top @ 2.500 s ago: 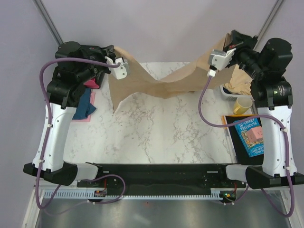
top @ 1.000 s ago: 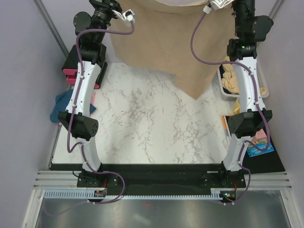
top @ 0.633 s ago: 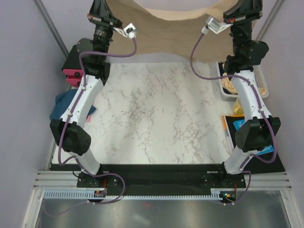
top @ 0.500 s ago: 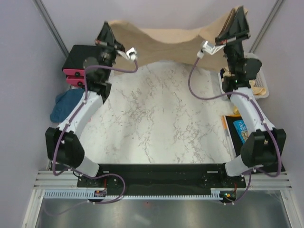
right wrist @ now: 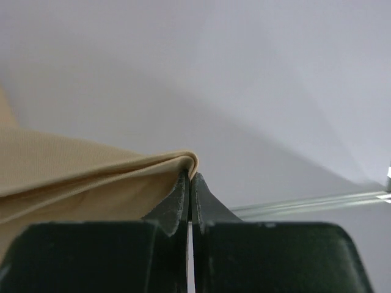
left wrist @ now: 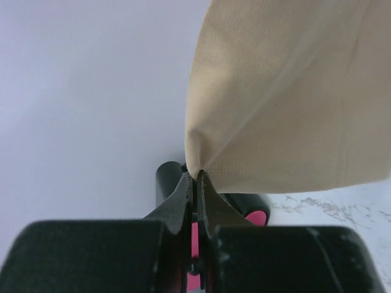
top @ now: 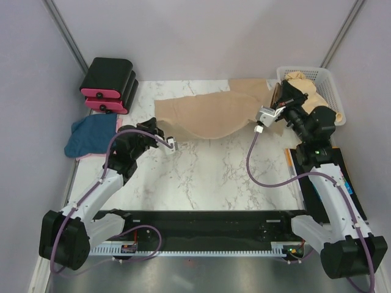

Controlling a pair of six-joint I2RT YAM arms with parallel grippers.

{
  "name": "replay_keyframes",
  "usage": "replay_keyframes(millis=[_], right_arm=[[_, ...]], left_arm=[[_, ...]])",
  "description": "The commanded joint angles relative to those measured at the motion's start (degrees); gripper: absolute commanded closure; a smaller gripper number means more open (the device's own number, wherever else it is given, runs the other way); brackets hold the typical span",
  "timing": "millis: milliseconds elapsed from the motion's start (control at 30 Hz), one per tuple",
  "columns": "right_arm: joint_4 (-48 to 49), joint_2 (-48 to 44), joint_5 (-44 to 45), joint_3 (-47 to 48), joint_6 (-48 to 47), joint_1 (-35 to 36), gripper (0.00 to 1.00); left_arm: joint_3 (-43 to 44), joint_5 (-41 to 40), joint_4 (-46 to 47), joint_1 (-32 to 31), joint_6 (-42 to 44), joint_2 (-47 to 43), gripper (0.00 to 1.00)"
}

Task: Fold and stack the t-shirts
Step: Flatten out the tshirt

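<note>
Marble table with tan t-shirt, boxes, basket (blue shirt leftmost)

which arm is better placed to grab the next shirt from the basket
Right, probably. The right gripper sits beside the basket; the left gripper is at the shirt's far end. Both are shut on the tan t-shirt, so it must let go first.

Soft matt tan cloth t-shirt, smooth glossy marble-look table, white plastic mesh basket.
</note>
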Motion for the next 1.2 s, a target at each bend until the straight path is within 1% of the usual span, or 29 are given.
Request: replay_keyframes(millis=[0, 33, 67, 100, 133, 167, 233, 333, 500, 633, 700, 733, 800, 900, 967, 1167], right_arm=[[-24.27, 0.48, -3.95, 7.57, -0.25, -0.16, 1.0], [-27.79, 1.36, -4.49, 8.72, -0.8, -0.07, 1.0], [-36.35, 2.23, -5.01, 11.86, -2.29, -0.07, 1.0], [-41.22, 3.2, -5.89, 13.63, -5.52, -0.07, 1.0], [-50.58, 5.39, -6.07, 15.39, -7.12, -0.07, 1.0], [-54.51, 6.54, -6.16, 18.28, -8.27, -0.07, 1.0], [-63.81, 9.0, -5.81, 19.8, -11.94, -0.16, 1.0], [-67.63, 9.63, -5.11, 17.27, -14.07, -0.07, 1.0], [-70.1, 8.13, -3.18, 12.16, -18.73, -0.07, 1.0], [-74.83, 9.09, -1.59, 11.01, -23.3, -0.07, 1.0], [-75.9, 9.97, -0.63, 10.75, -24.62, -0.16, 1.0], [-76.95, 10.24, -0.36, 10.58, -25.06, -0.16, 1.0], [-78.27, 10.68, -0.19, 10.22, -26.64, -0.07, 1.0], [-80.82, 10.42, -0.19, 8.56, -29.79, -0.07, 1.0], [-83.1, 10.42, 0.17, 6.8, -31.82, -0.07, 1.0], [-86.01, 10.94, 1.49, 2.23, -36.92, -0.16, 1.0]], left_arm=[[3.23, 4.83, -12.03, 0.35, -3.86, -1.76, 0.98], [3.4, 5.54, -14.66, 0.53, -3.6, -1.93, 0.98], [4.28, 7.37, -16.78, 0.62, -3.33, -2.11, 0.98], [4.89, 8.43, -21.67, 0.97, -2.98, -2.02, 0.98], [5.42, 9.31, -24.77, 1.14, -2.28, -1.93, 0.98], [5.95, 10.45, -26.97, 1.23, -0.62, -1.76, 0.98], [6.04, 10.99, -32.06, 1.5, 2.1, -1.49, 0.98], [5.17, 10.55, -33.93, 1.67, 3.87, -0.27, 0.98], [4.29, 8.62, -36.66, 2.02, 7.21, 1.93, 0.98], [3.23, 8.18, -40.25, 2.73, 14.13, 2.11, 0.98], [3.23, 7.92, -43.15, 3.08, 15.65, 2.37, 0.98], [3.49, 7.66, -44.82, 3.17, 18.18, 2.98, 0.98], [3.32, 5.99, -48.94, 3.25, 20.39, 3.34, 0.98], [2.27, 3.35, -52.2, 3.52, 23.12, 4.22, 0.98], [2.0, 2.12, -53.62, 3.69, 24.0, 4.74, 0.98], [1.91, -2.98, -58.28, 4.13, 26.03, 7.73, 0.98]])
